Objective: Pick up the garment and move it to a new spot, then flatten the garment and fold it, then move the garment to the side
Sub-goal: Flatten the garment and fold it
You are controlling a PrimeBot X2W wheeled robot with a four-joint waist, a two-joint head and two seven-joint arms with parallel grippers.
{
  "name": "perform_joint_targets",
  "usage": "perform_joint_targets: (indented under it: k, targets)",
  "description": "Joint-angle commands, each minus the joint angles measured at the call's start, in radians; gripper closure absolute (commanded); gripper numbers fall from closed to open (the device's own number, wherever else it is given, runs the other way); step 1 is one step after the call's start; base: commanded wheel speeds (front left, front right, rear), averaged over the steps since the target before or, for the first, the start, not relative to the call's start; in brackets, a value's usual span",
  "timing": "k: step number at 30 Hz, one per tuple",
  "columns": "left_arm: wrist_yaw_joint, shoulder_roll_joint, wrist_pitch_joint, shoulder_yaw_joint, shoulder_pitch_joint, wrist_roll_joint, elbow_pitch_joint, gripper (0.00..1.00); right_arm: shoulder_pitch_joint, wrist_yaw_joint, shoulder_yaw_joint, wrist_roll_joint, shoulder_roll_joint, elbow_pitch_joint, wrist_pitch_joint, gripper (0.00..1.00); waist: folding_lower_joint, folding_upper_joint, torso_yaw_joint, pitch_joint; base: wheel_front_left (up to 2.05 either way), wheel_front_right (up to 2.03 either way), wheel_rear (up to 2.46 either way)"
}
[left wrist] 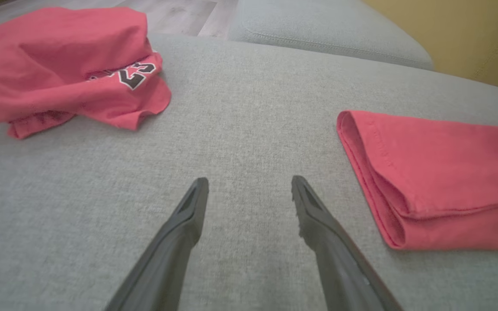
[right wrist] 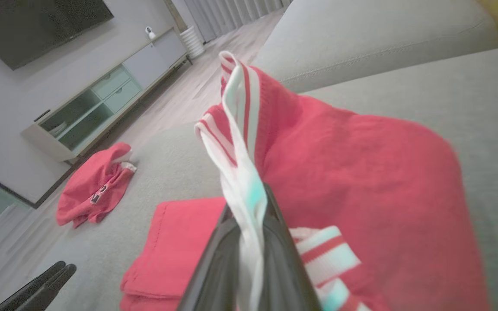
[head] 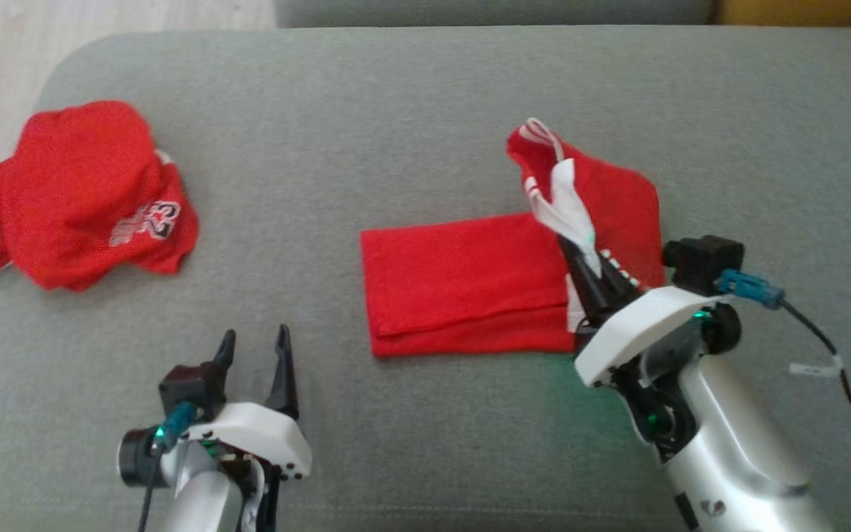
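Observation:
A red garment (head: 462,281) lies partly folded on the grey cushion, a flat rectangle at centre. Its right end, with white and red striped trim (head: 566,199), is lifted off the cushion. My right gripper (head: 569,247) is shut on that white trim; in the right wrist view the trim (right wrist: 240,129) runs down between the closed fingers (right wrist: 275,259), and red cloth (right wrist: 361,172) hangs to their right. My left gripper (head: 255,336) stands open over bare cushion, left of the garment's folded edge (left wrist: 439,172), touching nothing. The left wrist view shows its open gripper (left wrist: 249,181).
A second red garment (head: 78,196) printed "23" lies crumpled at the cushion's far left (left wrist: 59,60). The grey cushion (head: 425,111) has bare room between the two garments. Another cushion (left wrist: 327,30) lies beyond. A cable (head: 839,369) trails from my right wrist.

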Motion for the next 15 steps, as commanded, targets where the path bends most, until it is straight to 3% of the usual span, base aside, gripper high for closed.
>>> perform_joint_targets:
  k: [1, 13, 15]
  targets:
    - [-0.003, 0.009, -0.005, 0.013, -0.020, -0.005, -0.027, 0.00, -0.028, 0.007, 0.038, 0.015, 0.016, -0.043, 0.003, 1.00, 0.0000, 0.0000, 0.038, 0.003, 0.00, 0.00, 0.00]
    - [0.014, 0.009, -0.005, -0.051, -0.022, -0.034, -0.051, 0.00, -0.104, 0.007, 0.177, 0.138, 0.022, 0.044, -0.057, 1.00, 0.0000, 0.0000, 0.177, 0.044, 0.00, 0.00, 0.00]
    - [0.018, 0.009, -0.005, -0.057, -0.023, -0.039, -0.054, 0.00, -0.120, 0.007, 0.191, 0.150, 0.022, 0.061, -0.084, 0.00, 0.0000, 0.0000, 0.182, 0.048, 0.00, 0.00, 0.00]
